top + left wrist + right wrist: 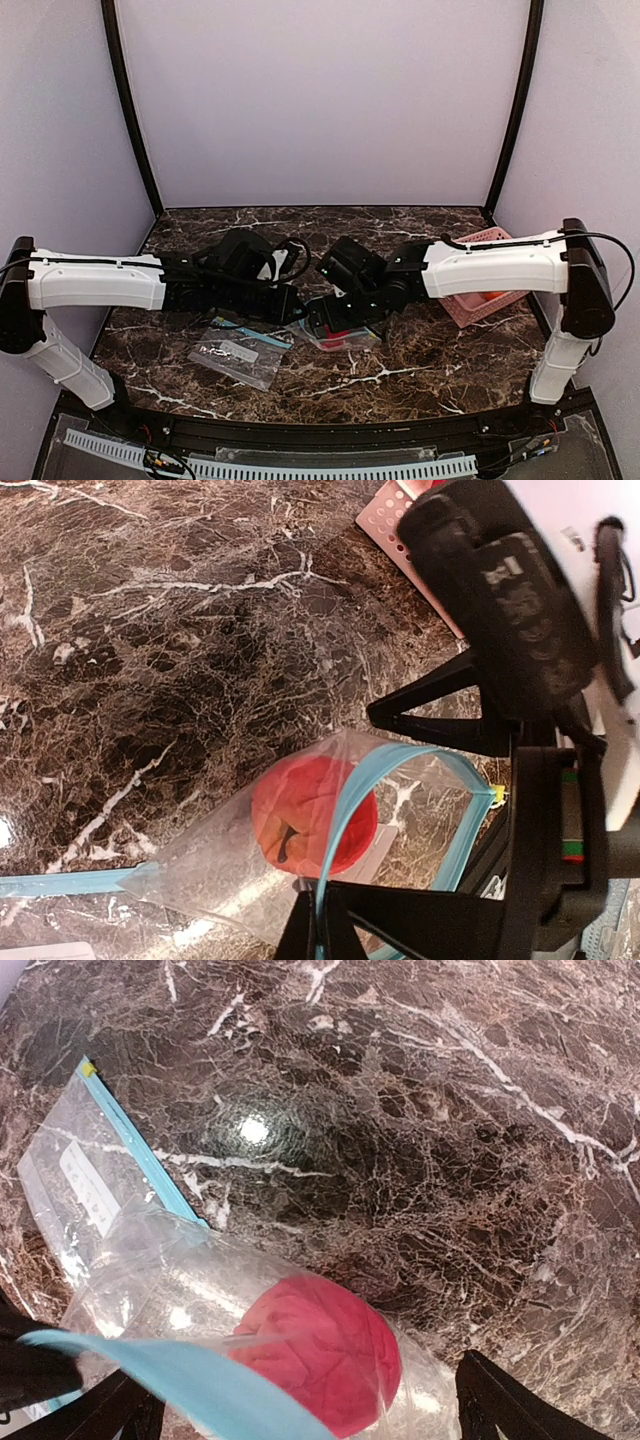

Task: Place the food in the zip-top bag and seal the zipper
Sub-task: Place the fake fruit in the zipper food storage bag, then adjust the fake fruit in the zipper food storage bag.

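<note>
The clear zip-top bag (210, 865) lies at mid-table with its mouth held up. One red piece of food (310, 815) sits inside it. My left gripper (320, 900) is shut on the bag's teal zipper (350, 800) at the near rim. The other side of the strip (470, 830) arches away, so the mouth gapes. In the right wrist view, my right gripper (310, 1400) stands open above the bag's mouth. Its fingers (495, 1400) straddle the red food (325, 1350) without touching it, and the blurred zipper (190, 1380) crosses in front. From above, both grippers (300, 305) (338, 315) meet over the bag (348, 338).
A second clear bag (240, 350) with a teal strip and a white label (88, 1185) lies flat to the left of the held one. A pink slatted basket (480, 300) stands at the right under my right arm, with something red-orange (495, 297) inside.
</note>
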Controlling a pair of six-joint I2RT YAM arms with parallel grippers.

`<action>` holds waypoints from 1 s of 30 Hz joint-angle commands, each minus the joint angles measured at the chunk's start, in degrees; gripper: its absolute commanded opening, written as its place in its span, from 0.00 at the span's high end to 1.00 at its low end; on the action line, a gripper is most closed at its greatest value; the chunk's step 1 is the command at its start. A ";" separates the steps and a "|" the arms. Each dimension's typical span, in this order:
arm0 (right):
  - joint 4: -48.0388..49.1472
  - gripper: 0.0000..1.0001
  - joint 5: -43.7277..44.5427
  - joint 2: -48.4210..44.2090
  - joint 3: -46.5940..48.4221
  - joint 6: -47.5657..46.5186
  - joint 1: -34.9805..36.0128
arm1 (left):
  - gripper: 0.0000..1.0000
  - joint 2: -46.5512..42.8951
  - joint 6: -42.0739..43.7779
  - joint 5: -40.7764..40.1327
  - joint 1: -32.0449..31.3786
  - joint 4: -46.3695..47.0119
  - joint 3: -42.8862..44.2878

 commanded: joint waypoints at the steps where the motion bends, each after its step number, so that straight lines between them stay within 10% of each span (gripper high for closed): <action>1: -3.97 0.01 1.45 3.66 2.81 1.63 -0.37 | 0.99 -2.75 -0.27 -0.08 0.38 0.76 -0.97; 30: 1.21 0.01 -0.86 -2.74 -0.60 0.24 -1.26 | 0.99 -3.06 0.46 -2.42 1.00 -1.65 -0.35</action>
